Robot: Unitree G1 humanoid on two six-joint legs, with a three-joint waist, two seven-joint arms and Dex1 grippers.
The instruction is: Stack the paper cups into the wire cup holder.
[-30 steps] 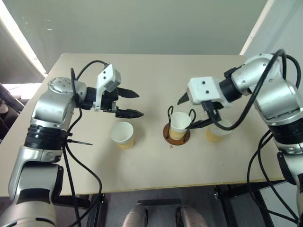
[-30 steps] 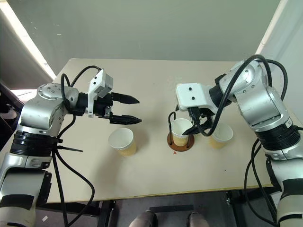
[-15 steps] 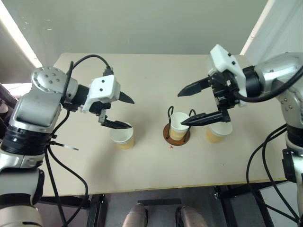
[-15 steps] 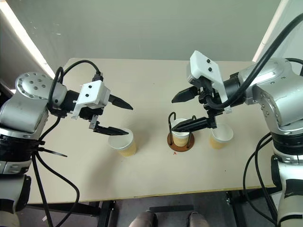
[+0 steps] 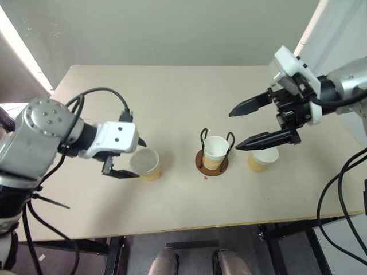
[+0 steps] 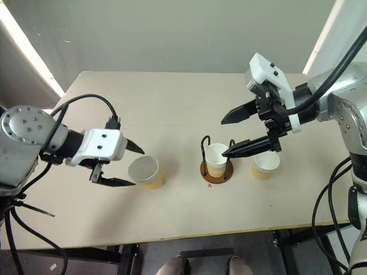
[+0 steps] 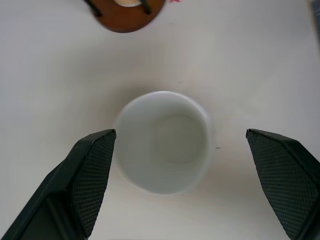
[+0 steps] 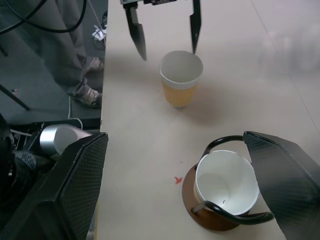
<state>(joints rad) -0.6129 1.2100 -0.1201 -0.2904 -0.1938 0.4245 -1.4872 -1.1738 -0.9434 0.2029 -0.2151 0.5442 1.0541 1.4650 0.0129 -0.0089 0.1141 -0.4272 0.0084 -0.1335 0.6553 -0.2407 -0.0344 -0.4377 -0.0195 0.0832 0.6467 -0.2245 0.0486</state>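
Observation:
Three tan paper cups stand upright on the table. One cup [image 5: 215, 150] sits inside the wire cup holder [image 5: 200, 165], whose black loops rise from a reddish-brown base. A second cup [image 5: 145, 165] stands left of the holder. My left gripper [image 5: 139, 159] hovers open over this cup, one finger on each side of it; the left wrist view looks down into the same cup [image 7: 162, 140] between the fingers [image 7: 92, 170]. The third cup [image 5: 262, 158] stands right of the holder, partly behind my right gripper [image 5: 234, 130], which hangs open above the holder's right side and holds nothing.
The beige table [image 5: 172, 91] has its front edge close to the cups and a wall behind it. In the right wrist view a person's legs [image 8: 75, 60] stand on the floor beside the table's front edge.
My left gripper has pulled back and down, tilting over the left cup until its fingers straddle it. My right gripper has risen and drawn off to the right of the holder, rolling as it went.

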